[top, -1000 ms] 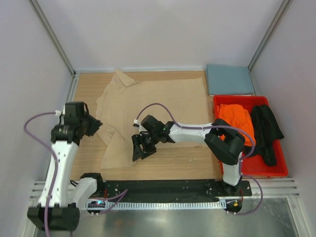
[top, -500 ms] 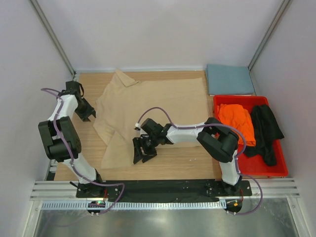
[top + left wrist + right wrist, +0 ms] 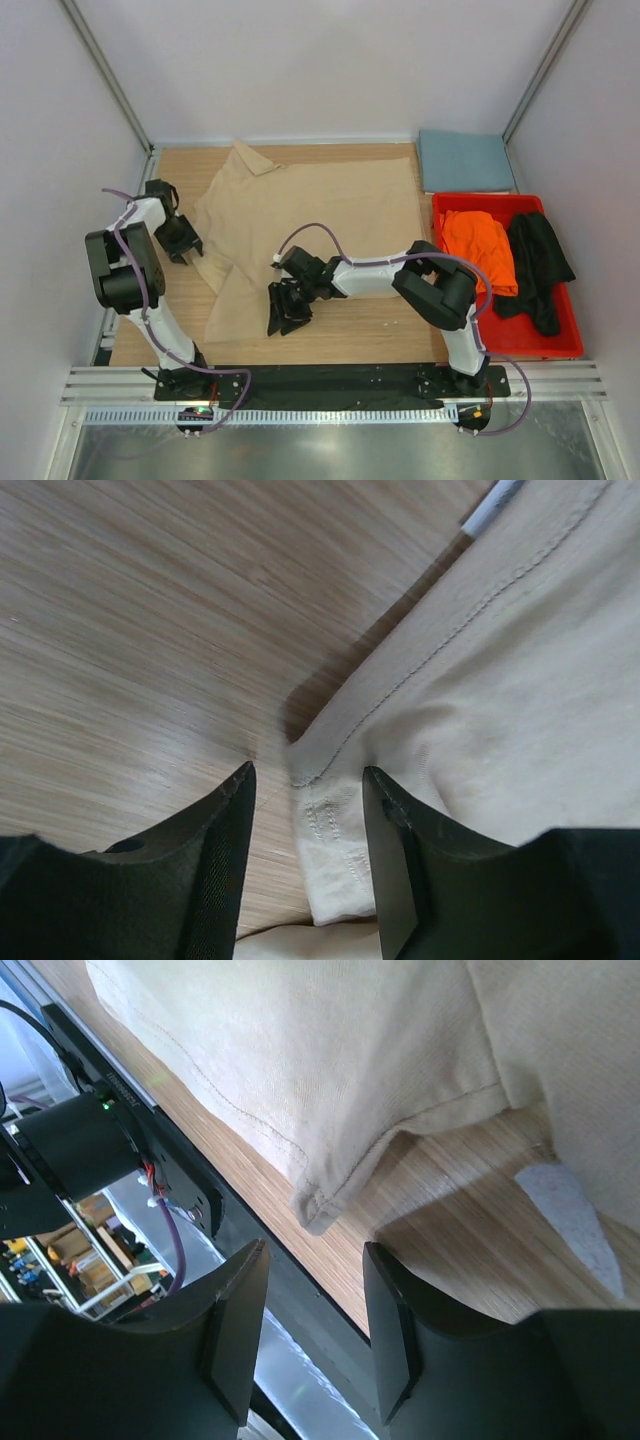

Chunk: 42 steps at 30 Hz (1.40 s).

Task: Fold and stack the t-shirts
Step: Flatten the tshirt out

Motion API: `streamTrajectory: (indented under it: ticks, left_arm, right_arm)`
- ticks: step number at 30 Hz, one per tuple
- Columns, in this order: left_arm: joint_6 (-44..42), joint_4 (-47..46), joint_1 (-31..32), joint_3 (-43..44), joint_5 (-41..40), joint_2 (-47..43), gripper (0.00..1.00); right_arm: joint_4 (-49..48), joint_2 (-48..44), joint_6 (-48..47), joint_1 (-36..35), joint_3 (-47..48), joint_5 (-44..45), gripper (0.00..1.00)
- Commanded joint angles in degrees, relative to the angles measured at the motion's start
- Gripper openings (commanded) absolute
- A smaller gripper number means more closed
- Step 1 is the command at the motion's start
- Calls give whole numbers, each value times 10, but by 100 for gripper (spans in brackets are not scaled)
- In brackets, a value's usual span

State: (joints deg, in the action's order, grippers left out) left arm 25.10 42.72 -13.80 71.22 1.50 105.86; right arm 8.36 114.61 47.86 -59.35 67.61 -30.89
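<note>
Four t-shirts are in view. The tan-beige t-shirt [image 3: 320, 215] lies spread and somewhat rumpled across the wooden worktop [image 3: 380, 330], one flap folded over along its near left side. The slate blue-grey t-shirt [image 3: 465, 160] lies folded flat at the far right corner. The orange t-shirt [image 3: 478, 245] and the black t-shirt [image 3: 540, 265] sit bunched side by side in the red bin [image 3: 520, 348] at the right, and the black one spills over the bin's right rim.

The left gripper [image 3: 183, 243] is low at the left edge of the tan-beige t-shirt. Its wrist view shows the jaws moderately apart, with a stitched hem corner of the cloth lying in the gap and bare wood beside it; neither finger clamps the cloth.

The right gripper [image 3: 287, 310] is low at the shirt's near hem. Its jaws are also moderately apart and hold nothing. A hem corner lies just ahead of the gap, with wood and the worktop's near edge below.
</note>
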Motion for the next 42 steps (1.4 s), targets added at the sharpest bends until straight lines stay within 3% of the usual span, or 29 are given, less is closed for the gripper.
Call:
streamTrajectory:
  ticks: [1,4,11,14,18,22,30,31,32,33,34,37,42]
  left_arm:
    - [-18,-22,-3,-10,-11,6,49]
    - [-22,-26,-3,-11,-30,14,49]
    - [-30,-28,-3,4,-48,43,34]
    - [-33,-28,-4,11,-50,47,22]
    - [-36,-32,-5,19,-55,47,12]
    - [-37,-32,-14,24,-58,44,4]
    - [-45,-33,-22,24,-32,28,3]
    - [-45,-33,-22,24,-27,25,8]
    - [-44,-33,-23,22,-27,21,13]
    - [-41,-33,-22,18,-28,15,18]
    - [-39,-32,-22,11,-33,1,31]
    - [-41,-25,-22,2,-47,-32,41]
    - [-10,25,-25,-6,-74,-114,46]
  right_arm:
    - [-3,13,21,-9,13,34,49]
    - [4,21,22,-15,24,36,49]
    - [35,52,29,-22,62,56,48]
    - [50,48,31,-22,58,72,33]
    - [72,45,1,-19,49,93,1]
    - [89,24,-50,-17,21,88,1]
    - [139,-125,-183,5,-106,113,1]
    - [146,-128,-209,6,-101,94,5]
    - [153,-129,-217,6,-94,88,28]
    - [166,-128,-222,6,-86,75,32]
    - [169,-127,-227,6,-68,52,34]
    - [177,-143,-214,4,-36,55,40]
    - [173,-135,-205,-8,20,91,45]
